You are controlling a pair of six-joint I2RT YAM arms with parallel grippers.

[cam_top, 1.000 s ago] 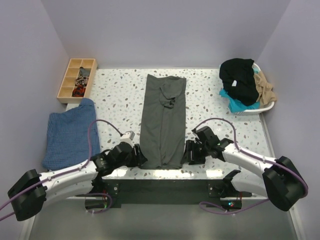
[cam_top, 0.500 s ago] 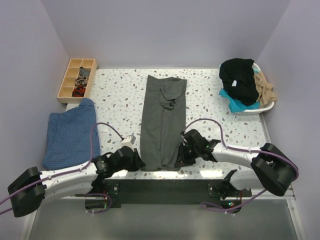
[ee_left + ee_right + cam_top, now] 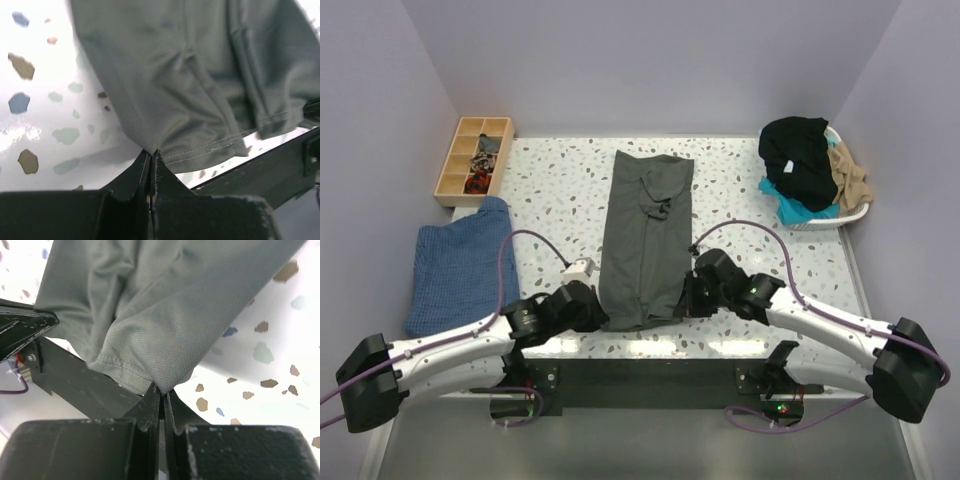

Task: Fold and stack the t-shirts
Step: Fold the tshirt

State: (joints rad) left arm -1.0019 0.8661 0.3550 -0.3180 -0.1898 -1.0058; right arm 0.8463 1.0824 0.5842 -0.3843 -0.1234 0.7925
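Observation:
A charcoal-grey t-shirt [image 3: 646, 235], folded into a long strip, lies down the middle of the table. My left gripper [image 3: 599, 312] is shut on its near left corner [image 3: 150, 145], and my right gripper [image 3: 682, 300] is shut on its near right corner [image 3: 165, 380]. Both corners are lifted a little off the table, and the hem [image 3: 225, 142] sags between them. More t-shirts, black [image 3: 800, 158], tan [image 3: 850, 175] and teal [image 3: 790, 207], are heaped in a white basket [image 3: 860, 212] at the back right.
A folded blue checked cloth [image 3: 458, 265] lies at the left edge of the table. A wooden compartment tray [image 3: 473, 158] with small items stands at the back left. The dark front rail [image 3: 75, 380] of the table runs just below the hem.
Both grippers closed on the near corners of the grey t-shirt and raised them. The near hem has pulled slightly away from the table's front edge.

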